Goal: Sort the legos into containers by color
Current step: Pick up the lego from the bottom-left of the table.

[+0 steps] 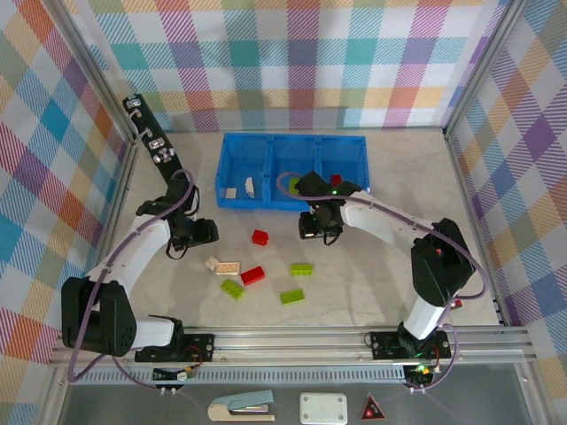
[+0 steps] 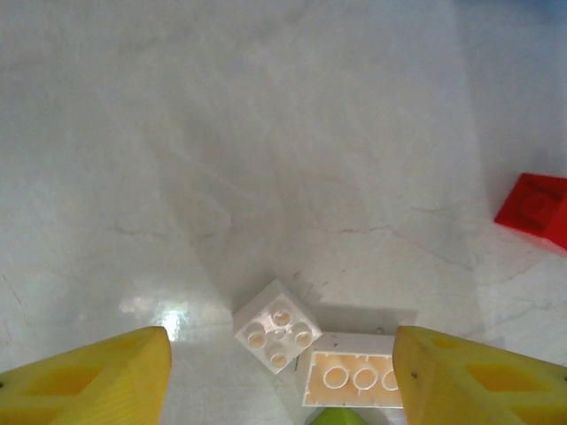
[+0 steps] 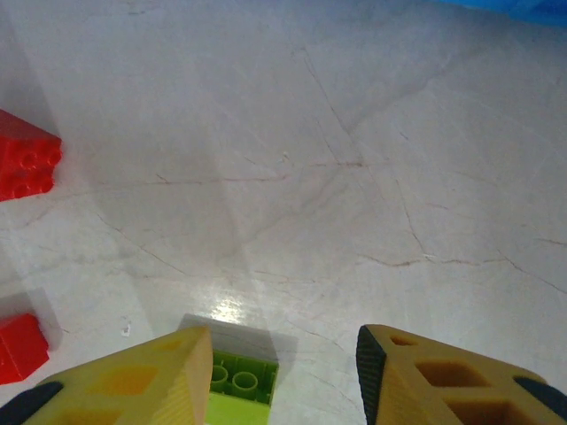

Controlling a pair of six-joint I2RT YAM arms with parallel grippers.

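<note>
The blue tray (image 1: 232,168) lies at the back, its three containers side by side: white legos (image 1: 239,189) in the left one, a green one (image 1: 306,181) in the middle, a red one (image 1: 336,180) in the right. Loose on the table are a red lego (image 1: 260,237), a second red one (image 1: 252,275), and three green ones (image 1: 233,288), (image 1: 301,269), (image 1: 292,297). My left gripper (image 2: 282,354) hangs open over a small white lego (image 2: 277,325) and a cream lego (image 2: 354,379). My right gripper (image 3: 285,363) is open; a green lego (image 3: 237,385) lies on the table by its left finger.
Metal frame posts and checkered walls close in the table on three sides. A rail (image 1: 292,341) runs along the near edge by the arm bases. Bare tabletop stretches right of the loose bricks.
</note>
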